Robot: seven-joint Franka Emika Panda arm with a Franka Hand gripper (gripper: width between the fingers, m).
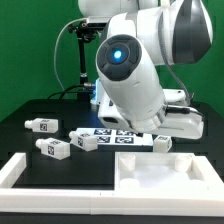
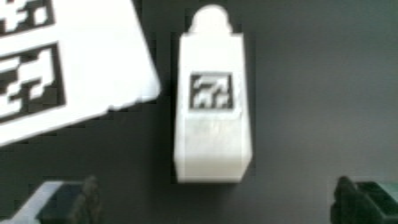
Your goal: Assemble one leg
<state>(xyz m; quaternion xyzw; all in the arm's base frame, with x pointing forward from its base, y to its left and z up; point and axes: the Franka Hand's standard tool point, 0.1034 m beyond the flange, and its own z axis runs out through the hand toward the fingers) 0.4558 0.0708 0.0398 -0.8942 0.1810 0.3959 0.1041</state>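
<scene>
Hovering with its two dark fingers [image 2: 71,200] spread wide and empty, the gripper [image 2: 217,200] hangs over a stubby white plastic leg [image 2: 214,105] bearing a square black-and-white tag, which lies flat on the black table [image 2: 302,60], just beside one edge of the flat white marker board [image 2: 63,60]

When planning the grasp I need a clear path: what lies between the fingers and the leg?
Nothing. In the wrist view, only bare black table shows between the fingers and the leg, on either side.
</scene>
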